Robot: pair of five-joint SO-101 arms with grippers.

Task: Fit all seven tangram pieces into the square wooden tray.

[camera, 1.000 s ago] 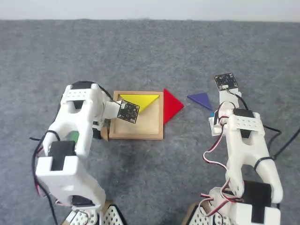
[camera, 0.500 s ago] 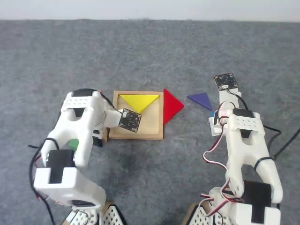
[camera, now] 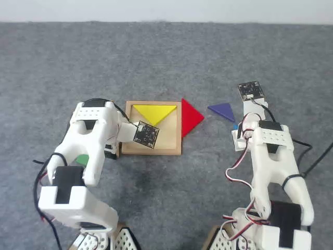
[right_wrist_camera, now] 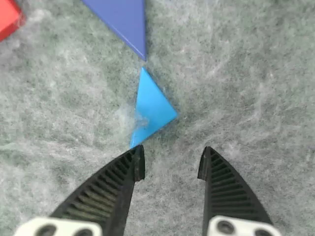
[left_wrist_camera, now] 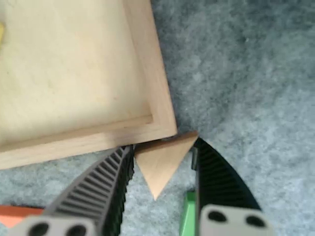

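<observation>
The square wooden tray (camera: 174,148) lies mid-table with a yellow triangle (camera: 154,111) inside along its far edge. A red triangle (camera: 191,117) leans on the tray's right rim, and a purple triangle (camera: 222,110) lies further right. My left gripper (left_wrist_camera: 160,155) is open at the tray's near left corner (left_wrist_camera: 160,125). Its fingers straddle a plain wood-coloured triangle (left_wrist_camera: 160,164) lying on the carpet against that corner. My right gripper (right_wrist_camera: 170,155) is open just short of a small blue triangle (right_wrist_camera: 150,110), which points at the purple triangle (right_wrist_camera: 123,19).
A green piece (left_wrist_camera: 188,216) and an orange piece (left_wrist_camera: 15,216) lie close behind the wood-coloured triangle, under my left arm; the green piece (camera: 81,160) peeks through the arm. Grey carpet covers the table, with open room at the far side and between the arms.
My left arm has moved slightly beside the tray toward its near left corner. The right arm and the loose pieces have stayed put.
</observation>
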